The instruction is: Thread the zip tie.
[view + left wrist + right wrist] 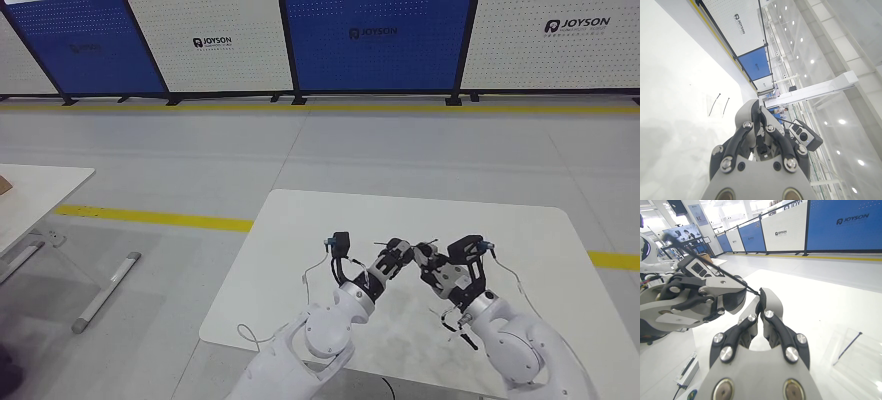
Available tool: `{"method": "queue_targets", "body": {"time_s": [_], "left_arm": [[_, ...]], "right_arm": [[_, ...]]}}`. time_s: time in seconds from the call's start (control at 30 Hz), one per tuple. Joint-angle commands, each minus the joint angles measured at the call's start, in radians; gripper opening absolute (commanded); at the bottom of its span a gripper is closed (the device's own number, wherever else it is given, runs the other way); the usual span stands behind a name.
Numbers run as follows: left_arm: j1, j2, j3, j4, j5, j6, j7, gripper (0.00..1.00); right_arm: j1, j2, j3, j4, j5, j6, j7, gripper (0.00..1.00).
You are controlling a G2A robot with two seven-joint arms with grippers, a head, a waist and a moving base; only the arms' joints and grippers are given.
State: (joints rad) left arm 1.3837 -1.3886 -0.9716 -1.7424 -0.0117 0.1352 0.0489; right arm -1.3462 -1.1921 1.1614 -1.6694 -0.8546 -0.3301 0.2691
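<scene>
A black zip tie point(715, 267) runs in the air between my two grippers above the middle of the white table point(300, 250). My right gripper point(760, 293) is shut on one end of it. My left gripper point(743, 289) is shut on the strap right beside that, and the long free part slants up and away past its wrist. In the left wrist view the left gripper point(759, 110) is pinched tight, with a small black piece of the tie at its tip. From above, the left gripper point(403, 252) and the right gripper point(425, 258) meet almost tip to tip.
Two spare zip ties point(714, 105) point(726, 107) lie flat on the table beyond the grippers. One spare tie point(849, 345) lies on a clear sheet. A black bar rests on a narrow strip near the table's edge. Barrier panels point(380, 40) stand far behind.
</scene>
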Motion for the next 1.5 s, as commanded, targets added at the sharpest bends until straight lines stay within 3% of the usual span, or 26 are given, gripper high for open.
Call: {"method": "queue_targets", "body": {"time_s": [0.0, 0.37, 0.4, 0.47, 0.57, 0.77, 0.93, 1.03, 1.13, 1.17, 1.47], "left_arm": [[0.001, 0.0, -0.001, -0.003, -0.001, -0.004, -0.001, 0.0], [0.01, 0.002, -0.011, -0.014, 0.001, -0.011, -0.005, 0.0], [0.01, 0.001, -0.011, -0.011, 0.002, -0.01, -0.004, 0.0], [0.01, 0.001, -0.011, -0.009, 0.002, -0.009, -0.003, 0.0], [0.01, 0.001, -0.01, -0.007, 0.003, -0.009, -0.003, 0.0], [0.011, 0.0, -0.009, -0.006, 0.005, -0.008, -0.003, 0.0], [0.014, 0.0, -0.004, -0.003, 0.011, -0.01, -0.005, 0.0], [0.015, 0.0, -0.002, -0.002, 0.014, -0.009, -0.005, 0.0], [0.014, -0.001, -0.001, -0.001, 0.015, -0.007, -0.004, 0.0], [0.014, -0.001, -0.001, -0.001, 0.016, -0.006, -0.003, 0.0], [0.014, -0.002, 0.0, -0.002, 0.013, -0.012, 0.002, 0.0]], "right_arm": [[0.004, -0.001, -0.005, 0.004, -0.001, 0.002, 0.004, 0.0], [0.012, -0.005, -0.015, 0.018, 0.007, 0.005, 0.005, 0.0], [0.011, -0.005, -0.013, 0.017, 0.009, 0.002, 0.003, 0.02], [0.008, -0.005, -0.012, 0.014, 0.009, 0.0, 0.002, 0.22], [0.003, -0.004, -0.009, 0.009, 0.008, -0.003, -0.006, 0.18], [0.0, -0.004, -0.007, 0.006, 0.005, -0.005, -0.006, 0.19], [-0.001, -0.005, -0.005, 0.005, 0.005, -0.006, -0.013, 0.11], [-0.002, -0.005, -0.003, 0.003, 0.004, -0.006, -0.015, 0.13], [-0.003, -0.005, -0.001, 0.003, 0.003, -0.007, -0.018, 0.08], [-0.004, -0.005, -0.001, 0.003, 0.003, -0.007, -0.019, 0.0], [-0.008, -0.005, 0.0, 0.003, -0.003, -0.007, -0.018, 0.0]]}}
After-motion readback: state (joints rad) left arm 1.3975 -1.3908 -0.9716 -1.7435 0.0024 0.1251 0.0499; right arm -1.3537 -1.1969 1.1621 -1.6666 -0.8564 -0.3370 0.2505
